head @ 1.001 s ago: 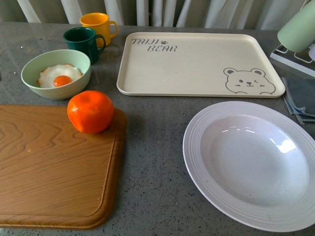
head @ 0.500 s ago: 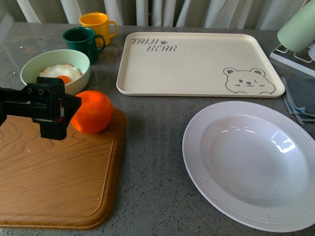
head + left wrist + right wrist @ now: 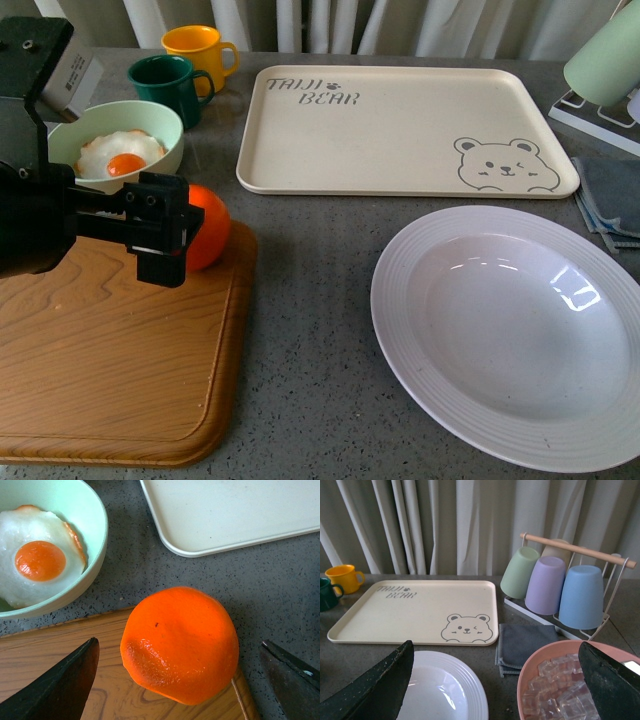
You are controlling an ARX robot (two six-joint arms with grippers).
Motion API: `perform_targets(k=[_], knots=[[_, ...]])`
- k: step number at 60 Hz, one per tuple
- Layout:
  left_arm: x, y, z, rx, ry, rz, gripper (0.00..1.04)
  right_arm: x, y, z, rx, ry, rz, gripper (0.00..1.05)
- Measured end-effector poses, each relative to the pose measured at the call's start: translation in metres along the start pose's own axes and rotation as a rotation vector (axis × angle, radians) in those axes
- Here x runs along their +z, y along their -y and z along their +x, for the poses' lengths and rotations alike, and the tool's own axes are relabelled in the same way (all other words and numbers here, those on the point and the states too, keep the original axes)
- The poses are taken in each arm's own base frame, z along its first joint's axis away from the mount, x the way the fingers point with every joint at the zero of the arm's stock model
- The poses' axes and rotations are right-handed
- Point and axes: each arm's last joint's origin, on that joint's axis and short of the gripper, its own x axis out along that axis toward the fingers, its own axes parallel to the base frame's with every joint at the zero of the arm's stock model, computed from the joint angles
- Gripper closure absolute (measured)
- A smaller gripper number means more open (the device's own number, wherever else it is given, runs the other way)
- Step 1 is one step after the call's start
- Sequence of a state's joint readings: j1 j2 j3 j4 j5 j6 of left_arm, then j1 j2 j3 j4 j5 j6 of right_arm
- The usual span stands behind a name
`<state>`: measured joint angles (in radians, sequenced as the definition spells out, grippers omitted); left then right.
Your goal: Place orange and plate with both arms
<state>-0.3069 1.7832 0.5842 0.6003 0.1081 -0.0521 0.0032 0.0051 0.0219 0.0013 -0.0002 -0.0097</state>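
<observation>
The orange point(image 3: 208, 226) rests on the far right corner of the wooden cutting board point(image 3: 110, 350). My left gripper point(image 3: 160, 232) hangs open over it and hides its left half in the front view. From the left wrist, the orange point(image 3: 180, 642) lies between the two black fingers point(image 3: 60, 685), which stand apart from it on both sides. The white plate point(image 3: 395, 290) with a ridged rim lies on the grey table at the right, with nothing in it. My right gripper point(image 3: 496, 647) is open, short of the plate point(image 3: 445, 690), and out of the front view.
A pale green bowl point(image 3: 60, 135) with a fried egg sits just behind the board. Green point(image 3: 165, 85) and yellow point(image 3: 198, 48) mugs stand further back. The cream bear tray point(image 3: 400, 130) lies behind the plate. A pink bowl of ice cubes point(image 3: 570, 680), a grey cloth point(image 3: 520, 645) and a cup rack point(image 3: 560, 580) stand to the right.
My left arm has come in from the left and moved right; its gripper now covers the orange's left half. The orange and plate have not moved.
</observation>
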Motion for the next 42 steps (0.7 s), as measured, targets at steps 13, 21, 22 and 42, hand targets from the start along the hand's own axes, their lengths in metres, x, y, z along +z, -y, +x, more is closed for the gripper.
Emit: perform_targets(k=[13,21,22,42], knots=[[-0.003,0.003,0.009,-0.013,-0.02,0.021,0.09,0.0,0.0,0.0,0.0,0.0,0.0,0.09],[-0.003,0.006,0.015,-0.026,-0.029,0.033,0.09,0.0,0.0,0.0,0.0,0.0,0.0,0.09],[-0.003,0.006,0.015,-0.027,-0.03,0.033,0.09,0.0,0.0,0.0,0.0,0.0,0.0,0.09],[-0.006,0.005,0.024,-0.023,-0.04,0.04,0.09,0.0,0.0,0.0,0.0,0.0,0.0,0.09]])
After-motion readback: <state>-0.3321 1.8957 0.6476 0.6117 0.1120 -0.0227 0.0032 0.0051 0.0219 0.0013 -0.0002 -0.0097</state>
